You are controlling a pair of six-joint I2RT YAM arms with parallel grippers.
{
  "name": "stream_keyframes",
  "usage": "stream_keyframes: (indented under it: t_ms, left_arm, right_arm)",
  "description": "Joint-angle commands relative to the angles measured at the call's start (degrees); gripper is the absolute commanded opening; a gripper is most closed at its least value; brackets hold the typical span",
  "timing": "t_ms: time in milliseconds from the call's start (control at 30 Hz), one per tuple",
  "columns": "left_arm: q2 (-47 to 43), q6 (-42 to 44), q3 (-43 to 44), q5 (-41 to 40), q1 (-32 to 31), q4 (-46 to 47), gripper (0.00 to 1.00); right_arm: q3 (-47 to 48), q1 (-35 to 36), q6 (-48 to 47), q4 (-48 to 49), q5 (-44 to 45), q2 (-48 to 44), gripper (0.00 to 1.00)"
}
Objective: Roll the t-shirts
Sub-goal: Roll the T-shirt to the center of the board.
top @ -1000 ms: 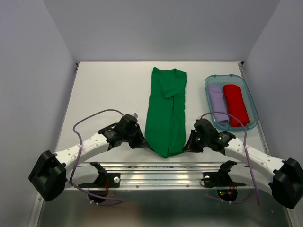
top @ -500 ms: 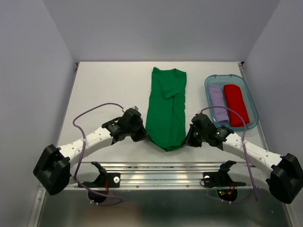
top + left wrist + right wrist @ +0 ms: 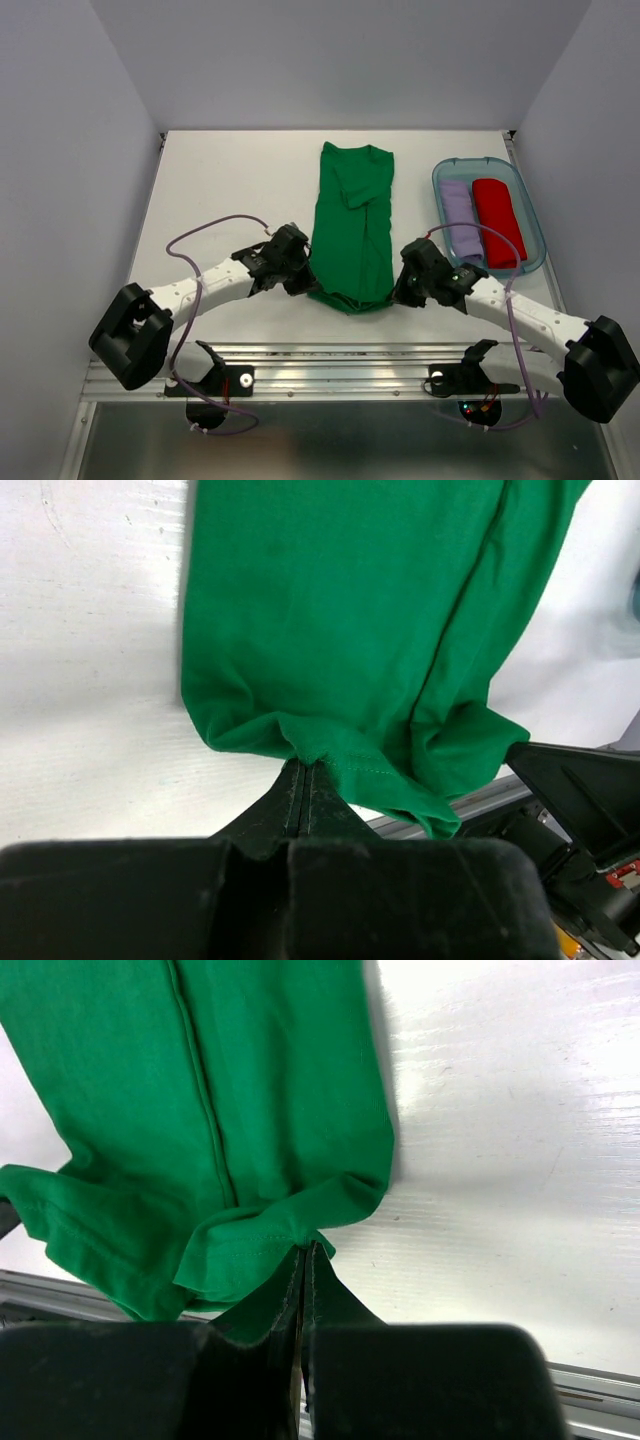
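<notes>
The green t-shirt [image 3: 352,228] lies folded into a long narrow strip down the middle of the table, neck at the far end. Its near hem is lifted at the near end of the strip. My left gripper [image 3: 306,287] is shut on the hem's left corner [image 3: 300,745]. My right gripper [image 3: 395,295] is shut on the hem's right corner [image 3: 300,1230]. Both grippers hold the hem just above the table. The shirt fills the upper part of the left wrist view [image 3: 360,630] and of the right wrist view [image 3: 200,1100].
A clear blue tray [image 3: 530,222] at the right holds a lavender fabric roll [image 3: 461,220] and a red fabric roll [image 3: 497,220]. A metal rail [image 3: 330,355] runs along the table's near edge. Grey walls stand on both sides and behind.
Both grippers have moved away from the near edge with the hem in them. The hem has gone from hanging near the rail to hanging a little farther from it.
</notes>
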Motion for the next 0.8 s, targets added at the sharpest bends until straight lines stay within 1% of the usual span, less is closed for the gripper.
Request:
stream_keyframes:
  t_ms: [0, 433, 767]
  left_arm:
    - [0.6, -0.4, 2.3, -1.9, -0.2, 1.5, 0.0]
    - [6.2, 1.8, 3.9, -2.9, 1.8, 2.0, 0.0]
    - [7.9, 3.3, 6.2, -5.5, 2.4, 0.0, 0.0]
  right_arm:
    - [2.4, 0.5, 1.7, -0.2, 3.4, 0.1, 0.01]
    - [4.9, 0.5, 1.7, -0.3, 7.2, 3.5, 0.01]
    - [6.8, 0.5, 0.7, -0.2, 8.9, 6.9, 0.01]
